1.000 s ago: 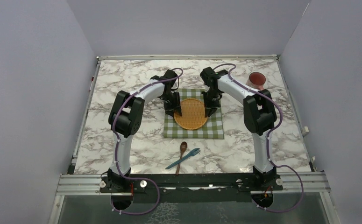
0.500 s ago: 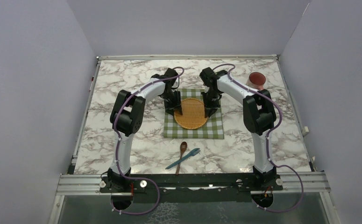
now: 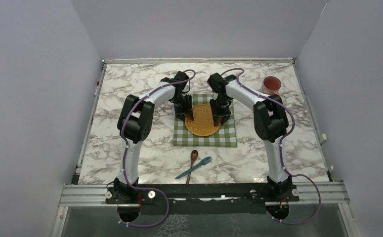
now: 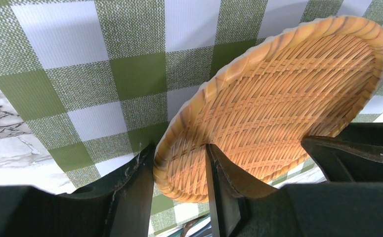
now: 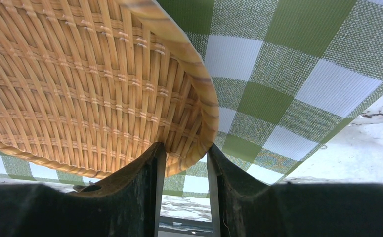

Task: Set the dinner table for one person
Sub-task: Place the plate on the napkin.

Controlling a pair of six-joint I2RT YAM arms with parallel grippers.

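A round woven wicker plate (image 3: 202, 120) is on the green-and-white checked cloth (image 3: 205, 138) in the middle of the marble dinner table (image 3: 130, 148). My left gripper (image 3: 190, 117) is part open around the plate's left rim. In the left wrist view the rim (image 4: 179, 148) sits between my fingers (image 4: 224, 187). My right gripper (image 3: 218, 118) is part open around the plate's right rim, which sits between my two fingers in the right wrist view (image 5: 199, 143). The plate lies flat on the cloth (image 5: 288, 74).
A wooden spoon (image 3: 193, 158) and a blue fork (image 3: 195, 167) lie crossed on the marble in front of the cloth. A reddish-brown cup (image 3: 271, 85) stands at the back right. Grey walls enclose three sides; a metal frame edges the table.
My right gripper has moved slightly left, toward the left gripper. The plate still looks round from above, flat between the two grippers. The left gripper has hardly moved.
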